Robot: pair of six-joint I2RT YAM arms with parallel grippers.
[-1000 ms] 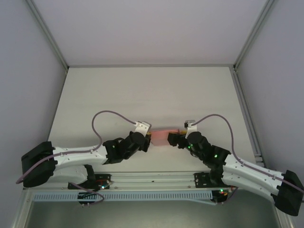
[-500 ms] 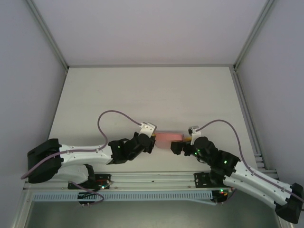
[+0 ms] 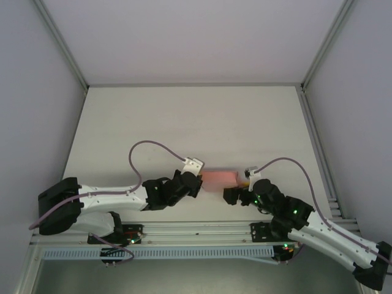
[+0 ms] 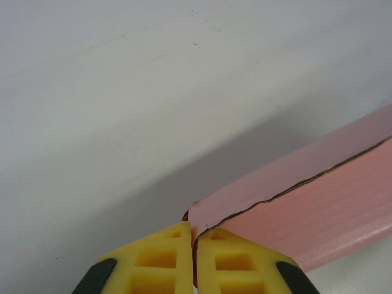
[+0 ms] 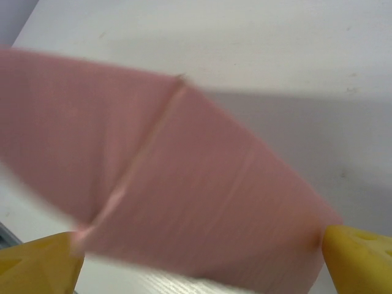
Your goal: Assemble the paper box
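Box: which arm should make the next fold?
Probably right. The left pincer is shut on an edge of the box, anchoring it; the right pincer is open, holds nothing, and faces the box.

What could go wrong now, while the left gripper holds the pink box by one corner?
1. The left gripper pinches only a thin corner of the paper box, so the box may twist or slip out.
2. The right gripper stands open near the box's other end; closing there could dent the thin card.
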